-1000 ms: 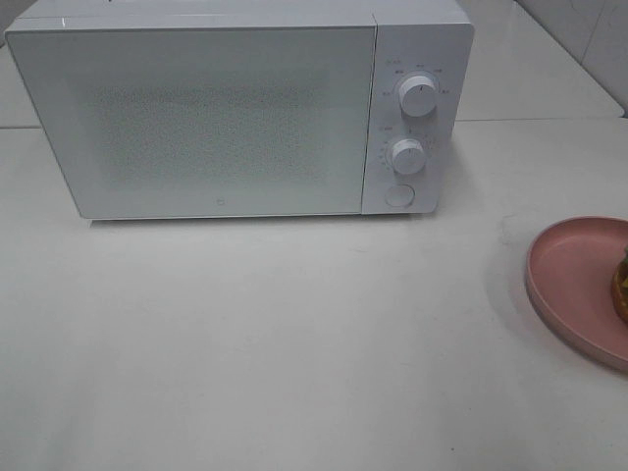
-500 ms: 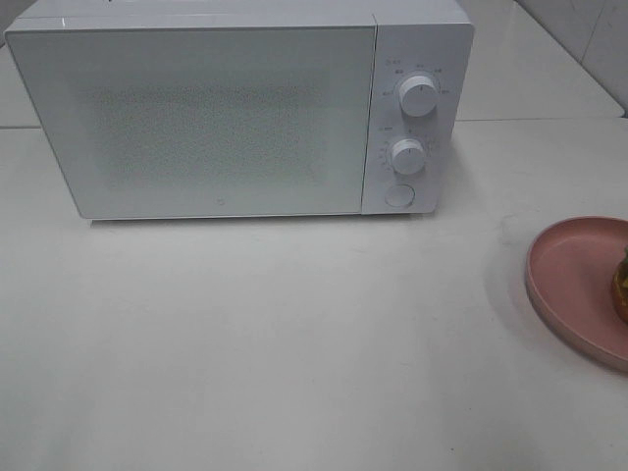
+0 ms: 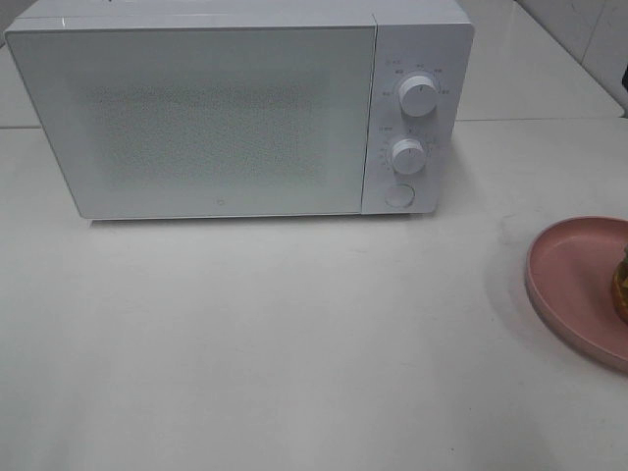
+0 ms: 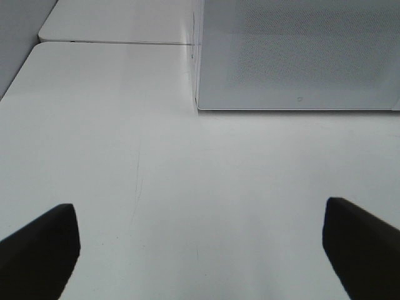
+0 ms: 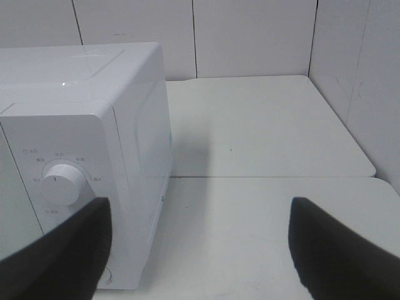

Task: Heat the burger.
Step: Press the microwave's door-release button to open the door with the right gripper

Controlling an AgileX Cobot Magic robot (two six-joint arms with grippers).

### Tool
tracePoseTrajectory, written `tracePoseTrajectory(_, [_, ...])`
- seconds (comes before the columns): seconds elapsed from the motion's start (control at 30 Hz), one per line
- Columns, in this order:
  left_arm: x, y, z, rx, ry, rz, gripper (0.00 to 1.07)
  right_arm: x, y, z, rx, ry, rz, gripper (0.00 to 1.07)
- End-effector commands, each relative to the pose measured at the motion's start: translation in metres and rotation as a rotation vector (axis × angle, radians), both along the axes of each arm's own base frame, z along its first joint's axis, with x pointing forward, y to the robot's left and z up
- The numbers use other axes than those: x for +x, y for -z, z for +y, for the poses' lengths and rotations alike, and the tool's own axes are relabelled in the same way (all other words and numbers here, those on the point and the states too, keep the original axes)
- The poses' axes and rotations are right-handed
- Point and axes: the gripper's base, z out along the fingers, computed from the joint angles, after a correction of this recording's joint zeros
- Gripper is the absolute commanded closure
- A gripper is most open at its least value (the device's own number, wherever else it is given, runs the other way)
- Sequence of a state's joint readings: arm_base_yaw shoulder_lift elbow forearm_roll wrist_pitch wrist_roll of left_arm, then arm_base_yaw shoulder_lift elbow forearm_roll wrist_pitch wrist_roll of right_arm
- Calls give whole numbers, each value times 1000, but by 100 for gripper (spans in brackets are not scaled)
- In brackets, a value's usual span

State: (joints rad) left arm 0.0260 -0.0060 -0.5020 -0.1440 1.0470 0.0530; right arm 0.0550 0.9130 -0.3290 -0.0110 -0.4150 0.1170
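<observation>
Only a sliver of the burger (image 3: 622,285) shows at the right edge of the exterior high view, standing on a round pink plate (image 3: 569,285). A white microwave (image 3: 226,118) stands at the back of the table with its door shut. Only a small dark bit of my right gripper appears at the right edge of the exterior high view. In the left wrist view my left gripper (image 4: 200,256) is open over bare table, facing the microwave door (image 4: 300,56), with nothing between its dark fingertips (image 4: 40,250). My right gripper (image 5: 200,250) is open too, beside the microwave's control panel (image 5: 59,181), and holds nothing.
The microwave panel carries two white knobs (image 3: 419,96) (image 3: 406,155) and a round button (image 3: 398,194). White tabletop (image 3: 294,343) spreads in front of the microwave. A tiled wall (image 5: 250,37) rises behind the table and along its right side.
</observation>
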Motion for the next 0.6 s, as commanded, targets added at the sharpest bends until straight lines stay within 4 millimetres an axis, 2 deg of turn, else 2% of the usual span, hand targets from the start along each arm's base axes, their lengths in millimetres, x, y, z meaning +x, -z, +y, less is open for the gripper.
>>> tracePoseTrajectory(0.03, [-3, 0, 0, 1, -4, -32, 9, 7, 10, 0, -36, -4, -29, 32])
tracePoseTrajectory(0.37, [-3, 0, 0, 1, -4, -32, 9, 21, 30, 1, -29, -4, -10, 32])
tracePoseTrajectory(0.43, [-3, 0, 0, 1, -4, -32, 9, 25, 37, 15, -28, -55, 11, 32])
tracePoseTrajectory(0.6, [-3, 0, 0, 1, -4, -32, 9, 27, 45, 28, -50, -89, 37, 32])
